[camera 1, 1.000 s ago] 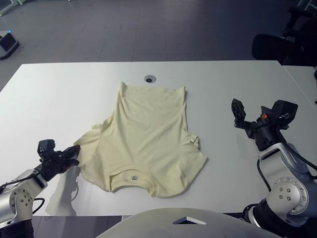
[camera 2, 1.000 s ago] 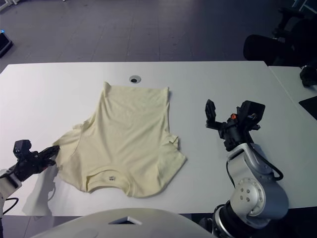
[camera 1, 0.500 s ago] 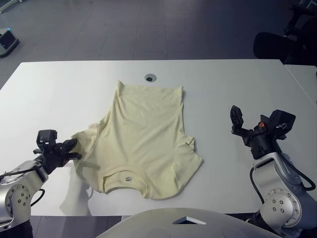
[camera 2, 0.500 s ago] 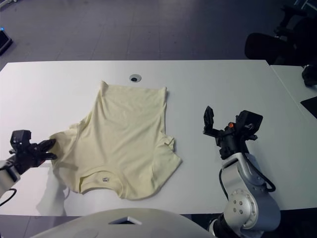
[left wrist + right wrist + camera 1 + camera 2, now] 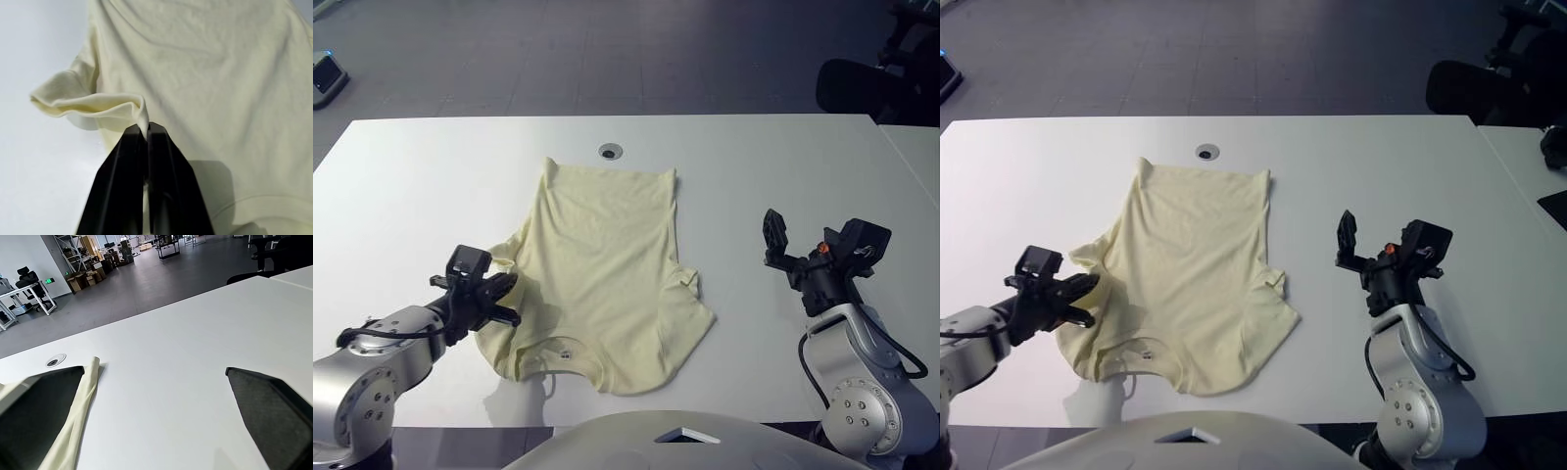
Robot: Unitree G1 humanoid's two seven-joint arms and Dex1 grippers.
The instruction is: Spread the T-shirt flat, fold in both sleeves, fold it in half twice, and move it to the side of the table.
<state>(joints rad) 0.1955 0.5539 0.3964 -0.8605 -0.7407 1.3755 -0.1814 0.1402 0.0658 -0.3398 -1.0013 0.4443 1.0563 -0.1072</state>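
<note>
The shirt (image 5: 607,264) lies in the middle of the surface (image 5: 411,176), collar toward the robot, hem away, just short of the grommet (image 5: 610,152). So its long axis runs straight out from the robot.

Over to the left side: the left jaws are pressed together on the hem of the left sleeve (image 5: 73,98), a thin fold of cloth pinched right at the tips. The sleeve is lifted and curled, bunched in against the body of the shirt rather than laid out. From those jaws the shirt's body lies inward, toward the middle, so a fold-in would carry the sleeve that way. It reads as the left sleeve fold in hand.

The right jaws are spread wide and hold nothing, hovering above the bare surface well apart from the shirt's right edge. The right sleeve (image 5: 688,279) sits crumpled against the shirt's side, and the right arm is the nearer one for it. That sleeve looks untouched, and the halving folds are not yet done.
</note>
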